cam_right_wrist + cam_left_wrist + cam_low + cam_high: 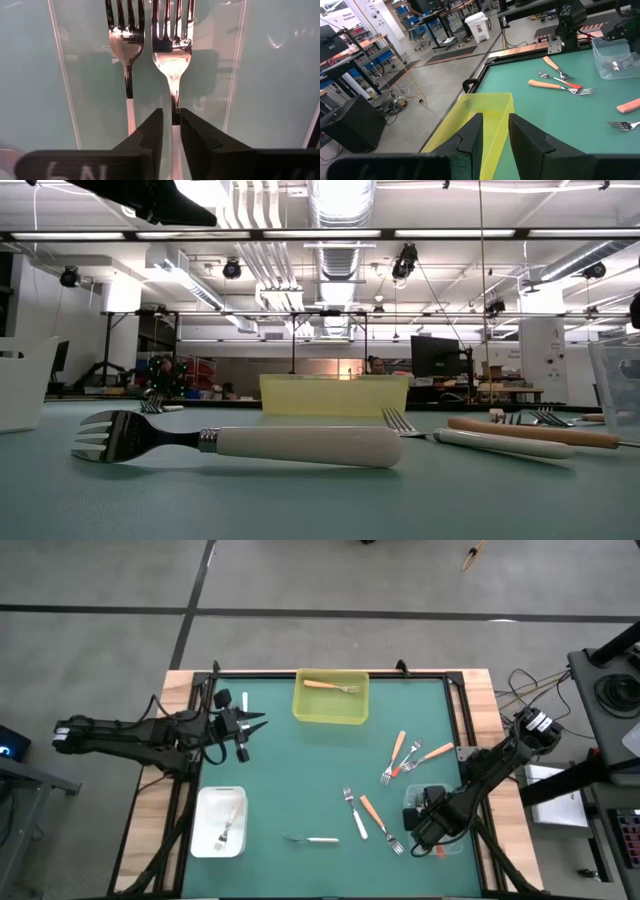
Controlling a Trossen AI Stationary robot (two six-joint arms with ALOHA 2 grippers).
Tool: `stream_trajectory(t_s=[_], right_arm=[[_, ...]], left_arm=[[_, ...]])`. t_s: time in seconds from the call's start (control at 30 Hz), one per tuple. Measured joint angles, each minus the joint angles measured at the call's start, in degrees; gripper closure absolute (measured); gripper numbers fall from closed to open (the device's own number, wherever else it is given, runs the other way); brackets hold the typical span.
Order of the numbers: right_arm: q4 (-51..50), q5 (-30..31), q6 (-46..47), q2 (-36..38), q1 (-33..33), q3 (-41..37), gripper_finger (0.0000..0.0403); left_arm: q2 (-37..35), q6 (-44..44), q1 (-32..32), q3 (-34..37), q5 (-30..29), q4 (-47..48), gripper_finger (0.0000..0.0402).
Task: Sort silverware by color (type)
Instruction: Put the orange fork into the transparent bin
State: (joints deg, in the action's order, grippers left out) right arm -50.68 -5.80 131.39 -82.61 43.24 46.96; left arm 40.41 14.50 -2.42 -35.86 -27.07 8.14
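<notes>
Several forks lie loose on the green table (pixel 300 770): a white-handled one (pixel 312 839) near the front, an orange one (pixel 372 817) beside another fork (pixel 350 802), and a cluster (pixel 405 755) at the right. My right gripper (pixel 428 825) points down into a clear container (pixel 420 795) holding two pale-handled forks side by side, and is shut on one (pixel 172 55); the other (pixel 127 55) lies beside it. My left gripper (pixel 245 730) hovers open and holds nothing at the table's left, facing the yellow bin (pixel 490 107). My right gripper (pixel 171 117) has its two fingers on either side of the fork where the metal neck (pixel 174 102) meets the handle, coming from above and pointing down, across the fork. The fork lies flat on the container's floor, parallel to the other fork.
The yellow bin (pixel 331 697) at the far edge holds one orange-handled fork. A white bin (pixel 220 822) at the near left holds one white-handled fork. The clear container's walls (pixel 62 75) stand close on both sides of my right gripper. A raised frame (pixel 455 710) rims the table.
</notes>
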Motion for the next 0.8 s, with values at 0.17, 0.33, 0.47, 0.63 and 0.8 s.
stream_trajectory(t_s=[0.17,0.33,0.47,0.63,0.8], right_arm=[[0.01,0.00,-0.07,-0.01,0.00,0.02,0.0385],[-0.14,-0.07,-0.12,0.00,0.00,0.24,0.0387],[-0.18,-0.13,-0.45,0.04,0.00,0.24,0.0388],[-0.23,-0.15,-0.94,0.14,0.00,0.24,0.0388],[-0.40,-0.11,-1.44,0.37,0.00,0.24,0.0389]], left_arm=[[0.00,0.00,0.00,0.00,0.00,0.01,0.0326],[0.00,0.00,0.01,0.00,0.00,0.01,0.0326],[0.02,0.00,0.00,0.00,0.00,0.00,0.0326],[0.01,0.03,0.00,0.00,0.00,0.02,0.0326],[0.00,0.03,0.02,0.00,0.00,0.00,0.0326]])
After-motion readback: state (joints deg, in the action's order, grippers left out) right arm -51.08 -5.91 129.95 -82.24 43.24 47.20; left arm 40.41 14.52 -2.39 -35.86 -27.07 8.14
